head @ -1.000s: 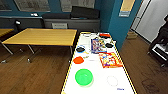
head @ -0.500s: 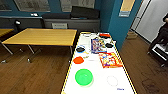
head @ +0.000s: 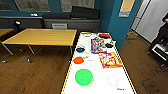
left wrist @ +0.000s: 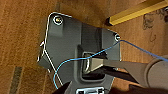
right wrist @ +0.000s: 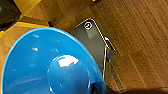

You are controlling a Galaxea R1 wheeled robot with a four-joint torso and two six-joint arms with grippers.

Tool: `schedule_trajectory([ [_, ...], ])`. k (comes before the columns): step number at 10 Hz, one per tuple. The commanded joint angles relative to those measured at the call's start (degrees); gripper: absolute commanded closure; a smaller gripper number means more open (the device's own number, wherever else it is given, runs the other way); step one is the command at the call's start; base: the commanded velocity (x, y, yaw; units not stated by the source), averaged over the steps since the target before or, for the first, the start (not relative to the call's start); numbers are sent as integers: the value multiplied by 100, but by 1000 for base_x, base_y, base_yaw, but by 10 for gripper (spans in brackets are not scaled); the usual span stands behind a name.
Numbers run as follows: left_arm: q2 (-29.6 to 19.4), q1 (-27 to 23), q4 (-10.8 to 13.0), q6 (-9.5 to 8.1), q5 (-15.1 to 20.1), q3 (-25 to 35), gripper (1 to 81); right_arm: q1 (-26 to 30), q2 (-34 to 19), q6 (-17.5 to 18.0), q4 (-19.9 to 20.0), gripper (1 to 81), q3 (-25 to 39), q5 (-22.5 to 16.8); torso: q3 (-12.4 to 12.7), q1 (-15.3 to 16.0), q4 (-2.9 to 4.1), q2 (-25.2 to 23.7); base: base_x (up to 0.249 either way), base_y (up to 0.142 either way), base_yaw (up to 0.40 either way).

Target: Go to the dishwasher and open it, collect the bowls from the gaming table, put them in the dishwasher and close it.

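Looking down the gaming table [head: 100, 86], its white top runs away from the robot with the green bowl [head: 84, 77] nearest, close to the left edge. Beyond it sits the orange bowl [head: 78, 60], same edge, then a small dark bowl [head: 80, 49] on a blue ring. Two colourful game boards [head: 110, 60] lie along the right edge, with more dark pieces toward the far end. Over at the right wrist, a big blue bowl [right wrist: 50, 65] looms right by the camera, above wooden floor [right wrist: 140, 37]; I cannot tell whether that pincer is gripping it, nor how the left pincer stands. The risk, as I judge it: if that bowl is only lightly pinched by its rim, a jolt while driving could tip it out.
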Motion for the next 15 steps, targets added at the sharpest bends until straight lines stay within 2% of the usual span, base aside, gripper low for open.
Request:
schedule_trajectory([
  [1, -1945, -179, 99, -799, -310, 1867, 10, -452, 462, -270, -540, 811, -338, 356, 0, 0, 0, 0, 0, 0, 0],
  [3, -2452, -433, 125, -1658, -572, 2253, 10, -452, 655, -261, -488, 811, -356, 469, 0, -2, 0, 0, 0, 0, 0],
  [4, -2840, -609, 134, -1792, -697, 2587, 10, -478, 725, -270, -505, 811, -356, 522, 0, -2, 0, 0, 0, 0, 0],
  [6, -3342, -1013, 134, -1801, -679, 3072, 10, -478, 848, -287, -488, 811, -496, 514, 0, -2, 0, 0, 0, 0, 0],
  [7, -3518, -1321, 37, -1819, -635, 3273, 10, -487, 901, -287, -488, 811, -601, 514, 0, -2, 0, 0, 0, 0, 0],
  [8, -3562, -1680, -102, -1984, -532, 3370, 10, -487, 910, -279, -488, 811, -619, 522, 0, -2, 0, 0, 0, 0, 0],
  [9, -3518, -2136, -147, -2030, -345, 3362, 10, -461, 909, -279, -488, 811, -610, 523, 0, -2, 0, 0, 0, 0, 0],
  [10, -3466, -2619, -139, -2038, 90, 3397, 10, -434, 910, -287, -497, 811, -584, 522, 0, -2, 0, 0, 0, 0, 0],
  [12, -3228, -3842, -279, -2109, 1474, 3432, 10, -408, 945, -287, -514, 811, -610, 523, 0, -2, 0, 0, 0, 0, 0],
  [13, -3097, -4308, -551, -2187, 1913, 3450, 10, -390, 945, -279, -497, 811, -619, 523, 0, -2, 0, 0, 0, 0, 0],
  [14, -3079, -4669, -771, -2267, 2107, 3441, 10, -373, 954, -279, -488, 811, -619, 523, 0, -2, 0, 0, 0, 0, 0],
  [15, -3105, -5047, -1085, -2458, 2238, 3450, 10, -364, 963, -279, -522, 811, -628, 531, 0, -2, 0, 0, 0, 0, 0],
])
